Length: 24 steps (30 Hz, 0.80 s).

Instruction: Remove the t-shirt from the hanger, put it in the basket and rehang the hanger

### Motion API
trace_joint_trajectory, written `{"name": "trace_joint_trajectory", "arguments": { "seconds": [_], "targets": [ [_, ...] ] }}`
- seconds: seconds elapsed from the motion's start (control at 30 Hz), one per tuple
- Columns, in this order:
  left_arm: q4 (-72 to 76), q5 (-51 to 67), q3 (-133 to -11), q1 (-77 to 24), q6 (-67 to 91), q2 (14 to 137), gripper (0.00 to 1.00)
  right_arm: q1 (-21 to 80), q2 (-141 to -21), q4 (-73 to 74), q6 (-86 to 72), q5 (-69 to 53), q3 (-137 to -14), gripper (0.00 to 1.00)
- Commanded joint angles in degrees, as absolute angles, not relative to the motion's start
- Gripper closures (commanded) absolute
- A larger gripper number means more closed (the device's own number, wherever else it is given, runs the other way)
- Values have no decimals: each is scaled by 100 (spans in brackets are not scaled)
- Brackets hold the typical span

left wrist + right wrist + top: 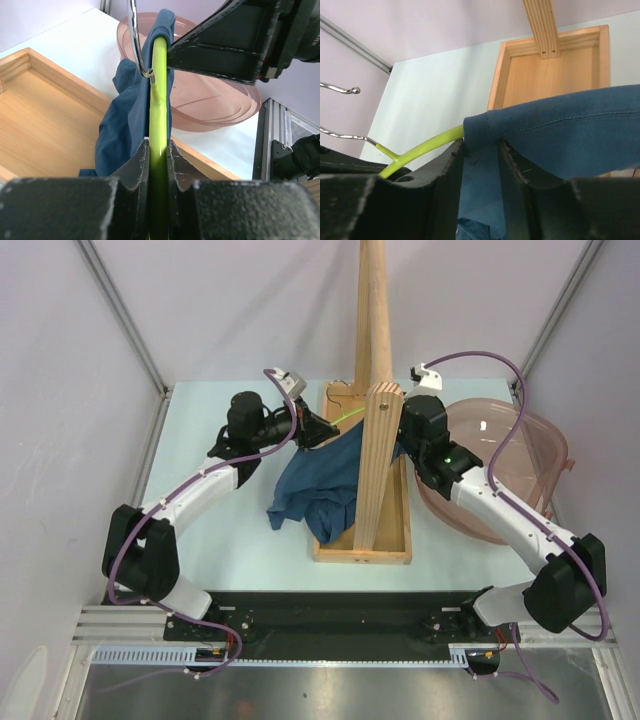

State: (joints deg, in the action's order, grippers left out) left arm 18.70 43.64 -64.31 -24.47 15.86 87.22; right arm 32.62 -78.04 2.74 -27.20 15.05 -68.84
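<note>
1. The left gripper [159,150] is sitting just left of the wooden stand [372,340]. Its jaws are nearly closed and are clamping one arm of the lime-green hanger [159,90].
2. The hanger is being held up off the table, showing edge-on in the left wrist view. Its silver hook [134,40] is sticking up free beyond the fingers.
3. The t-shirt [315,490] is draping from the hanger's other arm. Its dark teal bulk is hanging down over the left wall of the wooden tray [362,557]; can't tell if it is touching the table.
4. The stand is rising upright from the tray, hiding part of the shirt and the right gripper in the top view.
5. The right gripper [481,150] is sitting at the shirt's shoulder, where the green arm enters the cloth. Its jaws are narrow, and its fingers [451,170] are closing around the fabric.
6. The pink bowl [520,440] is sitting right of the tray, under the right arm.
</note>
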Motion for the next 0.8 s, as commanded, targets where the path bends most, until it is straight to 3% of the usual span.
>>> {"name": "trace_joint_trajectory", "arguments": {
  "seconds": [0.0,0.13,0.17,0.27,0.63,0.77],
  "targets": [
    [2311,4843,-6478,-2496,1459,8499,100,3243,-7892,-53,-2742,1837,-7216,65],
    [2373,4939,-6451,-2496,1459,8499,100,3234,-7945,-53,-2689,1776,-7277,76],
    [2373,4931,-6451,-2496,1468,8516,100,3234,-7954,-96,-2663,1714,-7277,85],
    [2338,4852,-6486,-2496,1459,8560,100,3243,-7945,-237,-2567,1312,-7269,100],
    [2355,4816,-6759,-2487,1582,9219,100,3270,-7874,-870,-2425,-1245,-7242,100],
    [2426,4878,-6724,-2505,1643,9167,100,3270,-8007,-695,-2610,-1354,-7348,100]
  ]
}}
